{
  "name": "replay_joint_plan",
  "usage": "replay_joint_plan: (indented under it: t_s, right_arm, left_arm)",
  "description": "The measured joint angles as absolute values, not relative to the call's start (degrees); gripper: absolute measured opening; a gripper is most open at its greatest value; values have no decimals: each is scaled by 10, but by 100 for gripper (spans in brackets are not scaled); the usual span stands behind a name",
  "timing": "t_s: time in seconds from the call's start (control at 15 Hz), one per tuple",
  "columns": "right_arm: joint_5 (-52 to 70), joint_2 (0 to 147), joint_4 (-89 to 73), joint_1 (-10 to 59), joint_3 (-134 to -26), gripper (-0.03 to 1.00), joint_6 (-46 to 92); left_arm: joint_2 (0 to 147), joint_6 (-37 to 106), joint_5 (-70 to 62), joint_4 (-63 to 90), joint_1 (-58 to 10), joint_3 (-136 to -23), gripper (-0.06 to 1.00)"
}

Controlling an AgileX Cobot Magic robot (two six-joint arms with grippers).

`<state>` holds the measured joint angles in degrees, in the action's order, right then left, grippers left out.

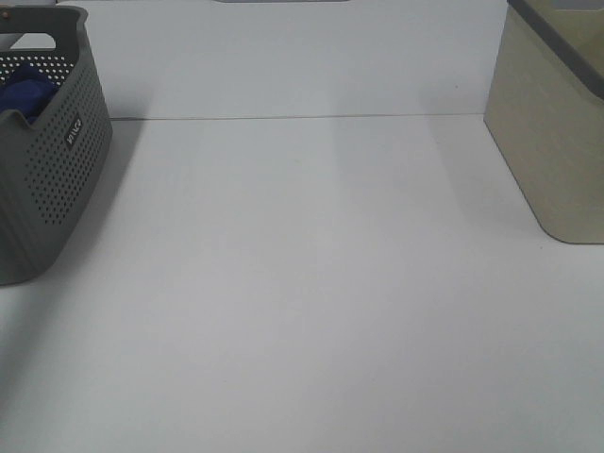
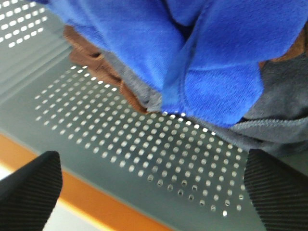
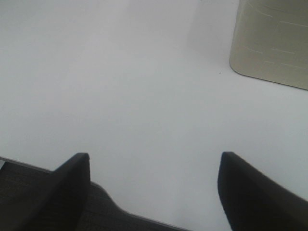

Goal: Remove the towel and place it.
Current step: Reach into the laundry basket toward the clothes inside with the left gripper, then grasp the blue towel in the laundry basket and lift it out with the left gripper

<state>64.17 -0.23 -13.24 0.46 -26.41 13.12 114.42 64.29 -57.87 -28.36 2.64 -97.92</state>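
**Q:** Where is the towel located?
**A:** The towel (image 1: 26,90) is seen bundled inside the grey basket (image 1: 66,160) at the left edge of the table (image 1: 302,311), laid over a brown cloth (image 2: 91,60) and a grey cloth (image 2: 284,110).

**Q:** How are the hands held?
**A:** The left hand (image 2: 151,190) is spread apart facing the towel, with nothing gripped. The right hand (image 3: 154,187) is likewise spread, over the table near the beige bin (image 3: 272,43).

**Q:** What progress is judged?
**A:** None yet: grasping, lifting out and placing all remain.

The towel (image 2: 211,62) is seen as soft, finely napped cloth, the basket (image 1: 57,179) as matt perforated plastic, the table (image 1: 311,311) as smooth matt white, and the beige bin (image 1: 552,142) as matt and smooth.
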Motion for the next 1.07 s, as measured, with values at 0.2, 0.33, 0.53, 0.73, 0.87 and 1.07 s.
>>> replay_joint_plan:
  t_s: [0.2, 0.33, 0.53, 0.73, 0.87, 1.07]
  right_arm:
    - [642, -2, -132, 5, -264, 73, 131]
    - [642, -2, -132, 5, -264, 73, 131]
    - [642, -2, -132, 5, -264, 73, 131]
    - [642, -2, -132, 5, -264, 73, 131]
    - [642, -2, -132, 5, -264, 73, 131]
    - [642, -2, -132, 5, -264, 73, 131]
  left_arm:
    - [1172, 645, -549, -300, 26, -979, 97]
    - [1190, 647, -521, -308, 26, -979, 97]
    - [1216, 647, -493, -309, 26, -979, 97]
    - [1226, 647, -491, -300, 26, -979, 97]
    - [1226, 647, -492, -284, 26, -979, 83]
    - [1226, 647, -516, -280, 26, -979, 53]
